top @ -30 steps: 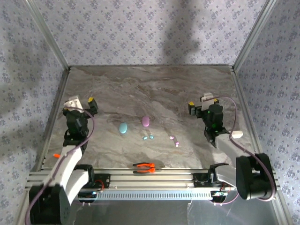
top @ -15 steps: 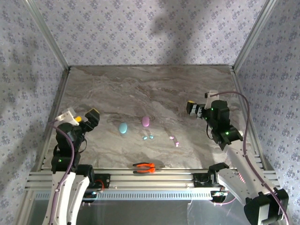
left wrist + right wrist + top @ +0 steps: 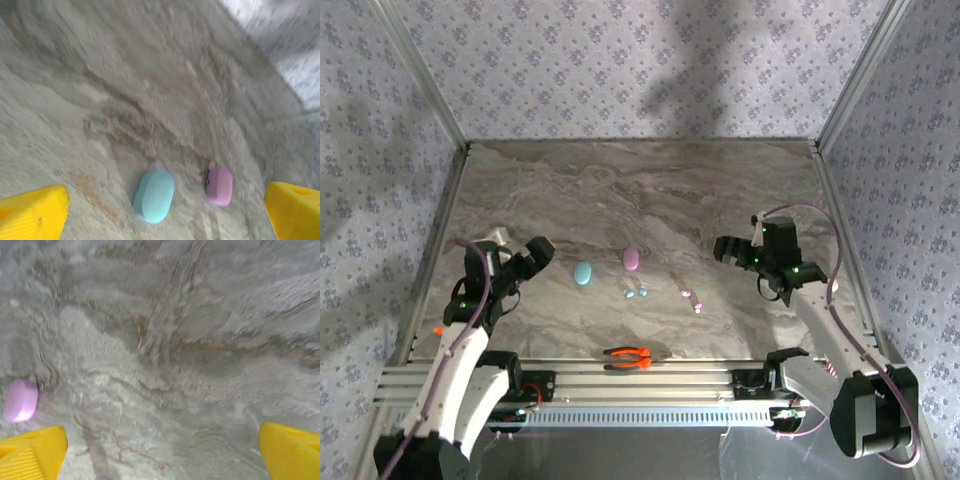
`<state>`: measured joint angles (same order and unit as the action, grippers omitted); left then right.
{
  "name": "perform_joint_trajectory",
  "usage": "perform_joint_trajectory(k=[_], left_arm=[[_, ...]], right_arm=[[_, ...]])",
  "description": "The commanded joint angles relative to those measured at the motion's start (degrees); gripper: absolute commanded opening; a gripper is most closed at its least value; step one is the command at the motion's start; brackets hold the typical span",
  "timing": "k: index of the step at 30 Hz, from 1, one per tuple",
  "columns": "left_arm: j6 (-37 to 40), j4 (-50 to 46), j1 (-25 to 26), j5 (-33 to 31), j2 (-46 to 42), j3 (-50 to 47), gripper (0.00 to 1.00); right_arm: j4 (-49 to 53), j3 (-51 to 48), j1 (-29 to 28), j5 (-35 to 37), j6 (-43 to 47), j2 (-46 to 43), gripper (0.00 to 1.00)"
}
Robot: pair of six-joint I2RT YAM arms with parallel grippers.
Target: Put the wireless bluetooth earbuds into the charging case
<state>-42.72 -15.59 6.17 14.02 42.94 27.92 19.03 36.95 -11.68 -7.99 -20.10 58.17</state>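
Observation:
Two oval charging cases lie mid-table: a teal case (image 3: 583, 272) and a pinkish-purple case (image 3: 631, 259). Just in front of them sit two tiny teal earbuds (image 3: 636, 293) and, to the right, two tiny pink earbuds (image 3: 692, 300). My left gripper (image 3: 532, 258) hovers open left of the teal case, pointing at it. The left wrist view has the teal case (image 3: 154, 195) and purple case (image 3: 219, 185) between its yellow fingertips (image 3: 32, 212). My right gripper (image 3: 730, 255) is open to the right of the pink earbuds, holding nothing. The purple case (image 3: 20, 400) sits at the left edge of the right wrist view.
Orange-handled pliers (image 3: 628, 356) lie near the table's front edge, by the aluminium rail (image 3: 640, 385). Patterned walls close the table on the left, back and right. The marble tabletop (image 3: 640, 190) stretches behind the cases.
The left gripper has swung right and down toward the teal case. The right gripper has turned left toward the table's middle. Cases, earbuds and pliers have not moved.

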Motion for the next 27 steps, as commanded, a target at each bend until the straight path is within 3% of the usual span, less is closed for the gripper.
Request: perform_joint_trajectory(k=[1,6,11,20,27], left_arm=[[1.85,2.24,4.43,4.43,7.87,6.22,1.0],[4.21,1.93,13.29,4.7,22.72,13.98,1.0],[5.84,0.79,19.47,4.6,32.69,21.92,1.0],[9.0,-2.94,23.2,8.39,47.62,32.52,1.0],[8.73,-3.04,25.29,9.29,54.08,35.01,1.0]], right_arm=[[4.65,4.2,-2.91,0.62,1.77,3.08,1.0],[5.54,7.29,-4.71,-0.97,2.93,7.81,1.0],[5.98,7.74,-2.3,-2.24,2.93,9.41,1.0],[5.19,7.49,-0.19,-4.57,2.6,11.17,1.0],[5.14,7.74,-0.18,-5.11,2.35,11.85,1.0]])
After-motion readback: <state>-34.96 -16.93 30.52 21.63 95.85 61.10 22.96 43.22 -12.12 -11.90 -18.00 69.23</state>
